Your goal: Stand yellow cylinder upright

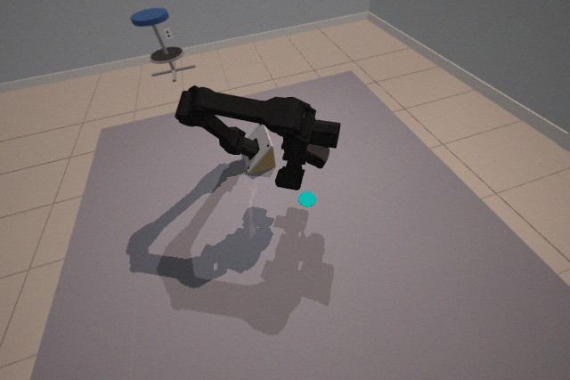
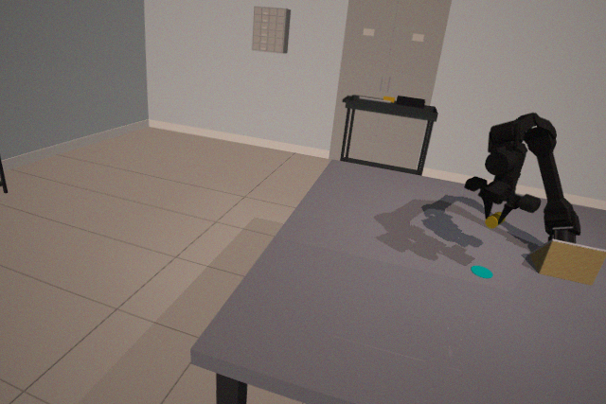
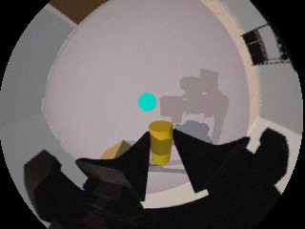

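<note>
My gripper (image 2: 495, 216) (image 3: 160, 133) (image 1: 289, 181) is shut on the yellow tall cylinder (image 2: 492, 220) (image 3: 160, 144) and holds it in the air above the grey table (image 1: 391, 274) (image 2: 342, 302). In the exterior view the cylinder hangs tilted between the fingers. In the wrist view it juts forward past the fingertips. In the top view the arm hides it. The cyan circle (image 1: 307, 198) (image 2: 481, 272) (image 3: 147, 102) is a small flat disc on the table, empty, a short way from the gripper and in front of it in the wrist view.
A tan wedge-shaped block (image 1: 263, 157) (image 2: 570, 262) (image 3: 118, 151) sits at the arm's base, near the circle. A blue stool (image 1: 150, 17) stands on the floor far behind the table. A black side table (image 2: 388, 107) stands by the wall.
</note>
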Robot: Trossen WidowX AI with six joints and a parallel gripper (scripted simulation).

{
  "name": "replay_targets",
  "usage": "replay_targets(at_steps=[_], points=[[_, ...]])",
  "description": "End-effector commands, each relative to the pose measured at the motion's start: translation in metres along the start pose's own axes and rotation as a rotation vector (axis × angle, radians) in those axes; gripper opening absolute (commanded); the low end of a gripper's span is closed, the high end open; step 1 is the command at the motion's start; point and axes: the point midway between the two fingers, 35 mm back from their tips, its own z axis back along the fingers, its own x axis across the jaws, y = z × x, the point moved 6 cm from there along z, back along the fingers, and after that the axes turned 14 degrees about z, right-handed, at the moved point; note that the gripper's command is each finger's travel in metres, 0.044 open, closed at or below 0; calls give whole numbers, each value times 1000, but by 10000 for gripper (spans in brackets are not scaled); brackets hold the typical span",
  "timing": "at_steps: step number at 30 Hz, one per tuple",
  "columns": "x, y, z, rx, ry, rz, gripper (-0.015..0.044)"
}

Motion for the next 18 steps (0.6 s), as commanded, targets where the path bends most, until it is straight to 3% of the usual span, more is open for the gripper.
replay_targets(at_steps=[1,18], points=[[4,-10,2,-7,1,53,105],[15,-30,-4,-44,-24,166,105]])
